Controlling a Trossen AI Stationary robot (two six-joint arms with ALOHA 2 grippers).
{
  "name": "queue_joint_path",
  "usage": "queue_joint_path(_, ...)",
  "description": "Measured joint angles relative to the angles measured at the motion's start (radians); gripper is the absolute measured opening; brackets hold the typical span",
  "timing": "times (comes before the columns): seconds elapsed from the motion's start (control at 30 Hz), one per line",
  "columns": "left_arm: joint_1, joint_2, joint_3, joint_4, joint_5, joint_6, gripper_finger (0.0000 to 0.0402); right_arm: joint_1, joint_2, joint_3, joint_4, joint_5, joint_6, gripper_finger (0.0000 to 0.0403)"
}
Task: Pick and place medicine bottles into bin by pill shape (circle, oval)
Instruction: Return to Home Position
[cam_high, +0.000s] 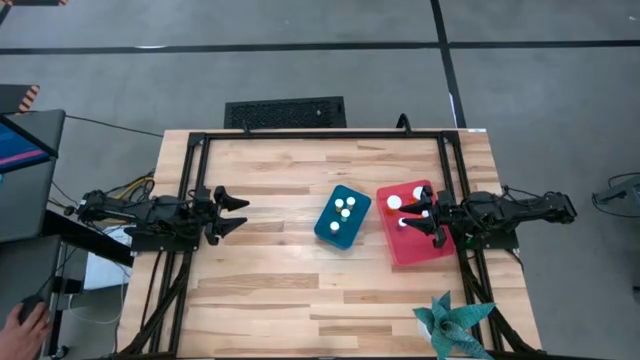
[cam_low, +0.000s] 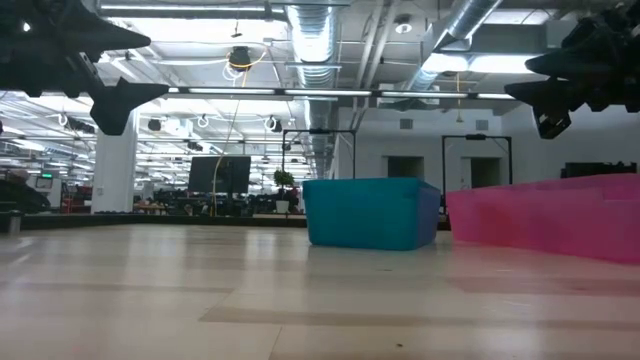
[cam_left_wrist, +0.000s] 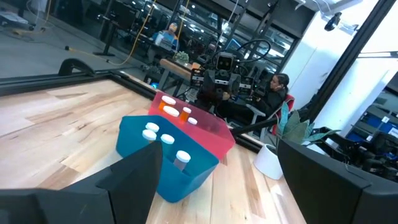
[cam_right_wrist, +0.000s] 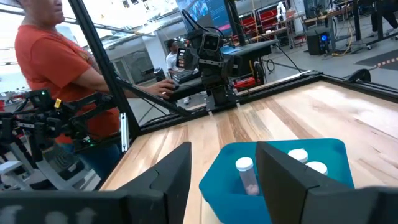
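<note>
High view, left to right: left gripper (cam_high: 243, 214) wide open, empty, at table's (cam_high: 280, 290) left; four medicine bottles (cam_high: 347, 212) in teal bin (cam_high: 335, 240), others in red bin (cam_high: 410, 250); right gripper (cam_high: 420, 215) open, empty, over red bin; none loose, sorting apparently done.

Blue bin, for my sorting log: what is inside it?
Four white-capped bottles stand inside the blue bin. Their caps hide the pills from above, so pill shape cannot be told.
</note>
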Motion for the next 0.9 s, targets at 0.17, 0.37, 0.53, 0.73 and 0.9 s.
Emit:
queue_joint_path(0.17, 0.0, 0.0, 0.0, 0.0, 0.0, 0.0, 0.0312, 0.0, 0.0, 0.0, 0.0, 0.0, 0.0, 0.0188)
queue_joint_path(0.37, 0.0, 0.0, 0.0, 0.0, 0.0, 0.0, 0.0312, 0.0, 0.0, 0.0, 0.0, 0.0, 0.0, 0.0184)
queue_joint_path(0.53, 0.0, 0.0, 0.0, 0.0, 0.0, 0.0, 0.0312, 0.0, 0.0, 0.0, 0.0, 0.0, 0.001, 0.0188)
queue_joint_path(0.73, 0.0, 0.0, 0.0, 0.0, 0.0, 0.0, 0.0312, 0.0, 0.0, 0.0, 0.0, 0.0, 0.001, 0.0186)
queue_joint_path(0.9, 0.0, 0.0, 0.0, 0.0, 0.0, 0.0, 0.0312, 0.0, 0.0, 0.0, 0.0, 0.0, 0.001, 0.0184)
